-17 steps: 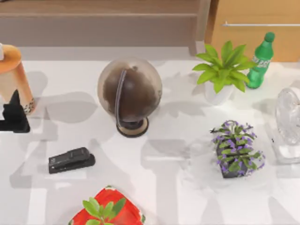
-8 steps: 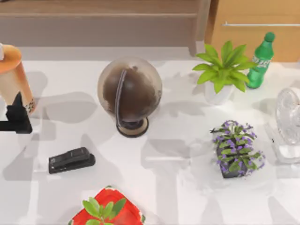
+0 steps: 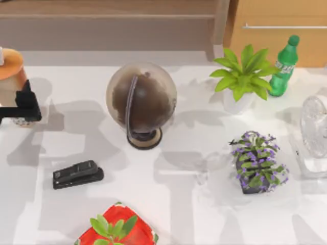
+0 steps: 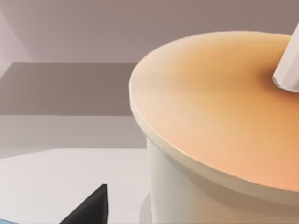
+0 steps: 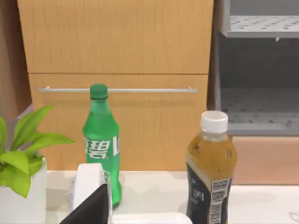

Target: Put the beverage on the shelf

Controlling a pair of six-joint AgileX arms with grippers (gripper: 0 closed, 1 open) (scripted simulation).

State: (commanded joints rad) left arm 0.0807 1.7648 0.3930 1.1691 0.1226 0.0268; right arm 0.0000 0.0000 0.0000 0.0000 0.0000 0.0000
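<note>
since a second ago the left gripper has climbed along the beverage from near its pearl-speckled base to the cream middle of the cup, and the cup still sits at the top view's left edge. whether the black fingers are clamped on the cup or only beside it i cannot tell; in the top view they overlap its side. the left wrist view adds a close look at the orange lid with the white straw rising from it, and one dark fingertip low beside the cup wall. behind it lies the shelf, a long brown board with a grey-brown recess and an upright post, along the far edge of the table. the right wrist view shows a green soda bottle with white lettering too small to read, an amber bottle with a white cap and a barcode label, and a light-wood cabinet with a metal handle. on the table stand a globe, a black stapler and a leafy potted plant.
</note>
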